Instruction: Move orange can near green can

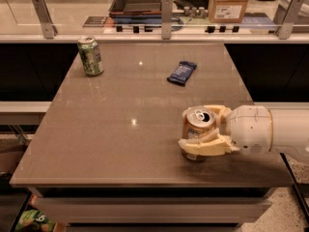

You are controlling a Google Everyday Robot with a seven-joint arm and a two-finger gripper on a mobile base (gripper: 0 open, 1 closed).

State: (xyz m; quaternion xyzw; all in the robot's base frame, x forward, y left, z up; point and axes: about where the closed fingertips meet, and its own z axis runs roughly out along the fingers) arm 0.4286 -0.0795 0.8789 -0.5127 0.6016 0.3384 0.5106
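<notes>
**Operator:** Where does the job stand?

**Me:** I've got the orange can (197, 129) near the front right of the tabletop (120, 129). My end effector (189, 128) is clamped on it, one finger on the far side and one on the near side. I can't tell whether its base is on the surface or just off it. So the grasp looks done, but the move is not. The green can (91, 56) stands upright at the far left corner, well apart from mine. As I judge it, the whole carry across and the set-down are left.

**Operator:** Anything in the path? Any writing you can read?

**Me:** A dark blue packet (182, 72) lies between the cans, toward the far side. No brand is legible on either can or the packet. The cardboard box (227, 4) behind has a white label, also unreadable.
</notes>
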